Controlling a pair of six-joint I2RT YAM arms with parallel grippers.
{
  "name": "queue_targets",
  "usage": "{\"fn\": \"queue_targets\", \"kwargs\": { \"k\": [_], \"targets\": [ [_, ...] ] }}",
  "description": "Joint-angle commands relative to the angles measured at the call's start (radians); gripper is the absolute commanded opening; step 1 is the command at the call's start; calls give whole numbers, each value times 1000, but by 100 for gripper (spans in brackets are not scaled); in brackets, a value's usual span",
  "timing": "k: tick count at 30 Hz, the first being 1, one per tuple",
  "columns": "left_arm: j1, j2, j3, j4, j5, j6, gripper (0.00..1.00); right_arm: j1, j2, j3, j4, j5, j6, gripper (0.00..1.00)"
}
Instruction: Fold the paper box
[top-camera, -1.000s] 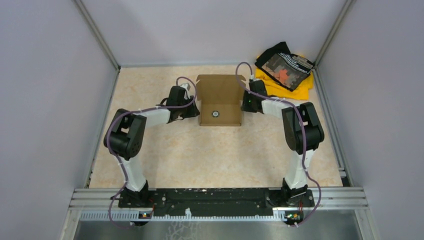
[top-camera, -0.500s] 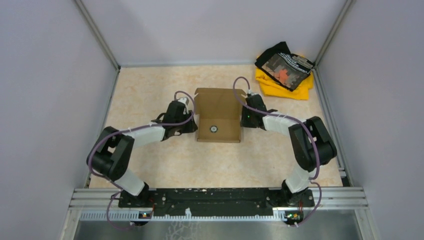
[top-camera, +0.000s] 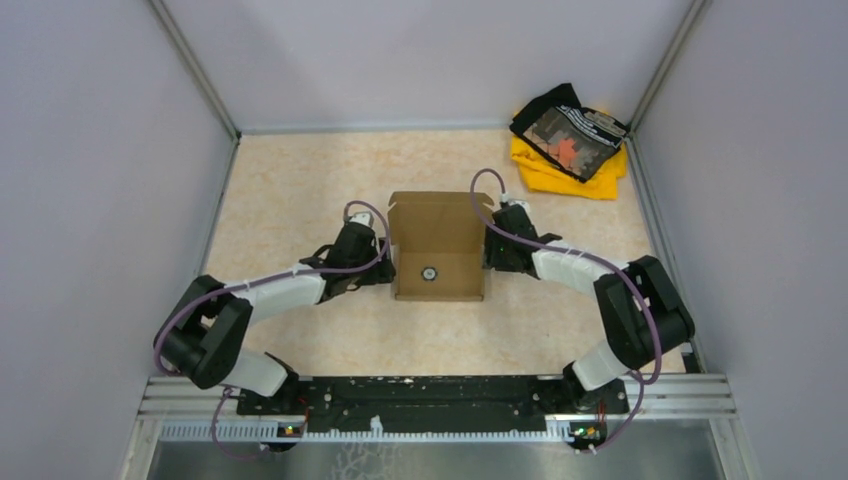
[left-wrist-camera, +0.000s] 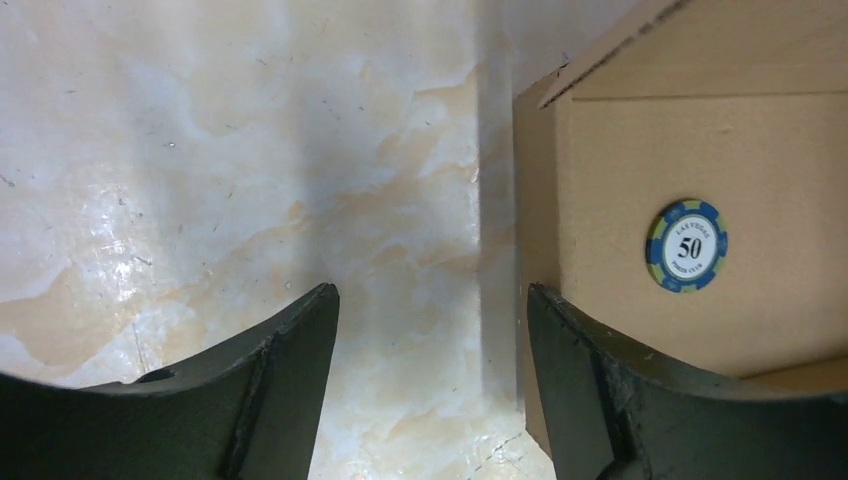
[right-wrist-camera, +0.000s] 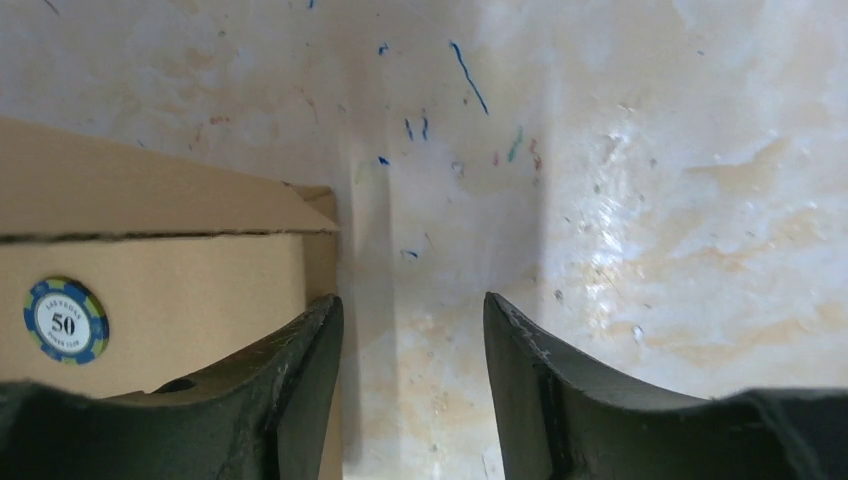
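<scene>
The paper box (top-camera: 440, 225) stands open in the middle of the table, its lid flap raised at the far side. A blue poker chip (top-camera: 430, 271) lies on its floor. My left gripper (top-camera: 385, 268) is at the box's left wall and my right gripper (top-camera: 491, 255) at its right wall. In the left wrist view the left gripper (left-wrist-camera: 430, 305) is open, with bare table between its fingers and the box (left-wrist-camera: 700, 140) wall beside the right finger (left-wrist-camera: 575, 370). My right gripper (right-wrist-camera: 412, 310) is open too, its left finger (right-wrist-camera: 300, 385) against the box (right-wrist-camera: 150, 195) corner.
A pile of yellow and black cloth (top-camera: 570, 140) lies in the far right corner. Grey walls (top-camera: 110, 200) close the table in on three sides. The arms' black base rail (top-camera: 440, 395) runs along the near edge. Pen marks dot the tabletop (right-wrist-camera: 470, 80).
The box and both grippers have come towards the near edge of the table, the arms folding lower. The grippers still flank the box's side walls.
</scene>
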Motion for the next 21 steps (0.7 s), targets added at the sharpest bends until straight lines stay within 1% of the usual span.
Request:
{"fn": "queue_targets", "kwargs": {
  "k": [1, 3, 5, 7, 9, 11, 12, 13, 15, 16, 17, 21],
  "targets": [
    [-5, -50, 16, -123, -55, -37, 75, 23, -117, 42, -100, 84, -6, 55],
    [-8, -143, 7, -170, -60, -47, 76, 23, -201, 64, -159, 90, -27, 55],
    [-7, -254, 9, -197, -56, -22, 80, 23, -289, 80, -188, 71, -74, 58],
    [-6, -361, 24, -193, -65, 45, 84, 21, -350, 108, -199, 48, -115, 61],
    [0, -399, 76, -199, -64, 109, 90, 8, -362, 159, -213, -4, -174, 62],
    [3, -385, 149, -202, -27, 163, 98, 4, -350, 216, -222, -71, -257, 65],
    [6, -365, 187, -209, -13, 182, 99, 4, -334, 246, -233, -85, -301, 66],
    [10, -340, 231, -221, -8, 202, 99, 4, -316, 277, -250, -97, -343, 68],
    [21, -293, 288, -197, 14, 263, 99, 4, -273, 334, -293, -113, -417, 67],
    [29, -266, 322, -206, 4, 283, 99, 4, -261, 353, -304, -113, -447, 67],
    [41, -243, 355, -218, 24, 309, 99, 3, -254, 365, -312, -113, -473, 67],
    [60, -200, 432, -240, 89, 385, 99, 3, -243, 404, -347, -46, -536, 67]
  ]
}}
